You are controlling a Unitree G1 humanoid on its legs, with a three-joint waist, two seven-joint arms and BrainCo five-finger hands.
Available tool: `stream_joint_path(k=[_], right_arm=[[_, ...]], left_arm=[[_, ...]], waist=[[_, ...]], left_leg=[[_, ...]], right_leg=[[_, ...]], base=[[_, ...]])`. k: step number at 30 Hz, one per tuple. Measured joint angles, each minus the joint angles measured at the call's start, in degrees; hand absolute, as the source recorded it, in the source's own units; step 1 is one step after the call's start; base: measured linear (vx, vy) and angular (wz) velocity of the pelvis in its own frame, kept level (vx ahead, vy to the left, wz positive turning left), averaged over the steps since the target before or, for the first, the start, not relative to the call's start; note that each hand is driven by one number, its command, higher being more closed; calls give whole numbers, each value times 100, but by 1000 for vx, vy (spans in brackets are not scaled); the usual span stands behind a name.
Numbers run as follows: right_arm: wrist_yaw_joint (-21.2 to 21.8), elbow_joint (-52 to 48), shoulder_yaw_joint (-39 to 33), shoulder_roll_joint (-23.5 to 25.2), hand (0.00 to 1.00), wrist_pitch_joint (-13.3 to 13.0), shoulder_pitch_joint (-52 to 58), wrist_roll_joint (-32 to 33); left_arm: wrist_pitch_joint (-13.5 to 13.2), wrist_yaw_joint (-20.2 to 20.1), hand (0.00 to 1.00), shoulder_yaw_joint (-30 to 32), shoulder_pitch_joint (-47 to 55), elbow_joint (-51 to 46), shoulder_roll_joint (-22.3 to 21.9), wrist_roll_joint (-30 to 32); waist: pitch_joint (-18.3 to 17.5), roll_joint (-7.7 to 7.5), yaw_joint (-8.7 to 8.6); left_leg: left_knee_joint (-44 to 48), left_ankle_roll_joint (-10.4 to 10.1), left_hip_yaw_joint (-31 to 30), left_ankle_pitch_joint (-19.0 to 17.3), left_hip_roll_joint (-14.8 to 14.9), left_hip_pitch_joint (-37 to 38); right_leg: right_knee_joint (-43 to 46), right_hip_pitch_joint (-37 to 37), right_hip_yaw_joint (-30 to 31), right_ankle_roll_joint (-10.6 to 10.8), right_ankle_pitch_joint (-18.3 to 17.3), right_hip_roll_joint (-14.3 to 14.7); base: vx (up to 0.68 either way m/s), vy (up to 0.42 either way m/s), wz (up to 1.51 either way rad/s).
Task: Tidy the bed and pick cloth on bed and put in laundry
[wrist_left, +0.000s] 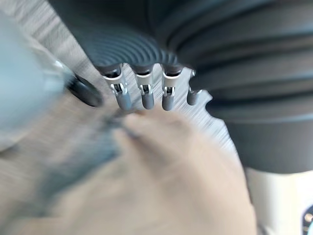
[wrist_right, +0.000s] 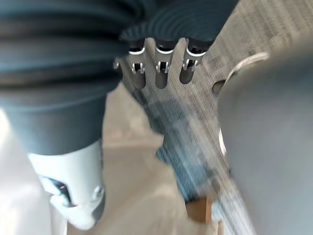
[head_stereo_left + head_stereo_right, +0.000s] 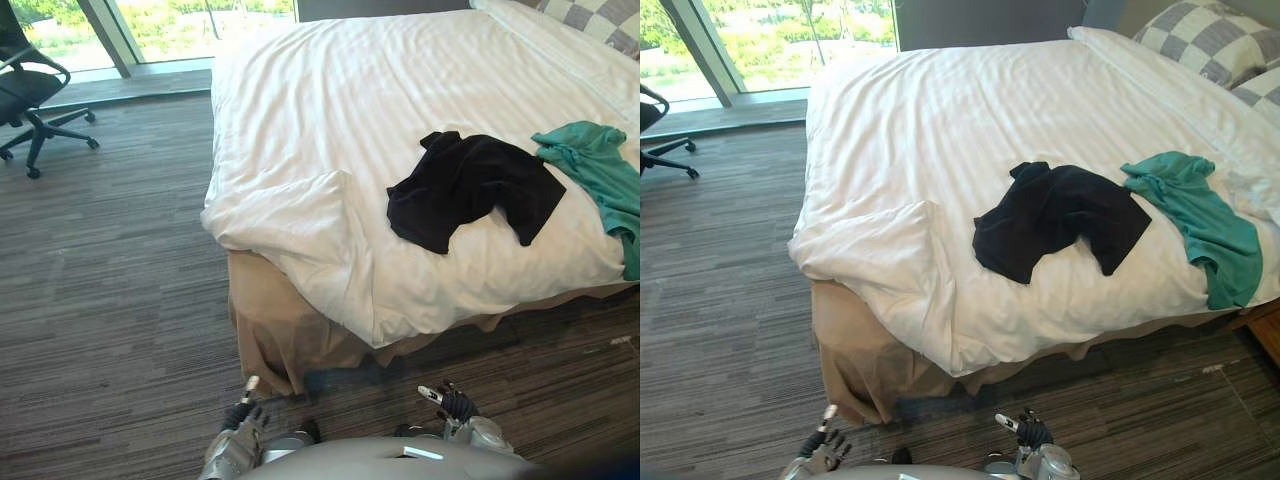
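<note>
A bed (image 3: pixel 940 100) covered by a white duvet is seen across most of the head views, with one duvet corner (image 3: pixel 880 240) folded back at the foot end and a tan skirt (image 3: pixel 855 360) exposed beneath that corner. A chair (image 3: pixel 25 90) is seen on the carpet well apart from the bed, off its foot end by the window. A black cloth (image 3: pixel 1055 215) is spread crumpled on the bed, near the side edge closest to the robot. A teal cloth (image 3: pixel 1200 215) is laid just beside it toward the head of the bed, with one end draped over that same edge. Checked pillows (image 3: pixel 1205 35) are set at the head of the bed. The left hand (image 3: pixel 243 415) and right hand (image 3: pixel 455 403) are held low over the carpet, short of the bed's near side, apart from both cloths. In the wrist views the left fingers (image 1: pixel 144 95) and right fingers (image 2: pixel 161 73) are seen straight and released, with nothing grasped.
</note>
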Motion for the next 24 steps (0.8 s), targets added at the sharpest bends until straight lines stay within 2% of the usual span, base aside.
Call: stream_joint_path(k=[2,3,4,6,9,12,13,15,16,18,19,21,24], right_arm=[[2,104,-107,-81,0,44,22,-86],[1,140,-194,-143,0,53,77,-86],[0,146,-254,-160,0,63,99,-85],[-3,146,-284,-199,0,94,112,-84],[-43,131,-273,-257,0,85,116,-83],[-135,35,-209,-254,0,83,170,-82],[-161,12,-189,-256,0,82,178,-80],[-233,-92,-74,-274,0,84,278,-62],[-242,-96,-63,-274,0,84,290,-61],[-263,-132,-27,-268,0,86,330,-12],[-272,-163,-27,-268,0,85,340,-7],[-285,-232,-32,-270,0,66,346,117],[-277,-310,-45,-261,0,9,349,156]], left_arm=[[-293,104,0,467,-2,-149,93,-448],[-573,126,0,897,-24,-226,248,-923],[-742,137,0,1136,-19,-341,348,-1176],[-1055,247,0,1615,-100,-582,541,-1492],[-1498,697,0,2507,-325,-929,1048,-1573],[-1584,923,0,2863,-680,-1342,1539,-1298],[-1592,948,0,2904,-749,-1431,1659,-1208],[-1615,1106,0,2910,-1029,-1770,2089,-412],[-1621,1141,0,2900,-1106,-1891,2159,-226],[-1802,1457,0,2672,-1498,-2293,2470,1306],[-1836,1530,0,2556,-1559,-2399,2546,1639],[-1861,1654,0,1946,-1849,-3017,2819,2843],[-1796,1660,0,1227,-2294,-3561,3026,3868]], waist=[[-4,-9,-2],[-3,-4,-13],[-8,7,-7],[-2,40,-2],[-53,151,11],[-116,209,34],[-132,186,53],[-141,224,105],[-141,224,106],[-142,224,121],[-142,223,122],[-152,211,126],[-164,229,90]], left_leg=[[1,1,-112,1,-9,-3],[3,1,-173,1,-31,8],[6,1,-223,1,-44,-2],[14,1,-275,1,-61,-15],[2,2,-340,0,-93,-23],[1,6,-425,3,-97,-111],[1,7,-423,3,-97,-111],[0,5,-411,2,-98,-114],[0,5,-407,2,-98,-114],[0,0,-377,-1,-96,-108],[0,-2,-354,-2,-94,-102],[3,-23,-199,-17,-80,-64],[3,-61,62,-44,-52,10]], right_leg=[[-61,77,-79,10,12,-13],[-110,167,-198,13,12,-39],[-125,186,-251,14,11,-48],[-159,218,-309,14,11,-58],[-226,290,-389,22,15,-74],[-243,284,-462,23,13,-72],[-243,288,-459,23,13,-71],[-243,288,-449,23,13,-72],[-243,288,-447,23,13,-72],[-243,287,-416,22,14,-70],[-243,283,-386,21,14,-68],[-235,239,-225,18,23,-59],[-205,185,14,1,43,-42]], base=[[16,-21,31],[19,-18,33],[16,-14,33],[9,-13,18],[-3,-21,15],[-9,-26,18],[0,-23,5],[0,0,0],[0,0,0],[-6,-8,-3],[-16,-12,-18],[-17,-7,-28],[-30,-6,-42]])
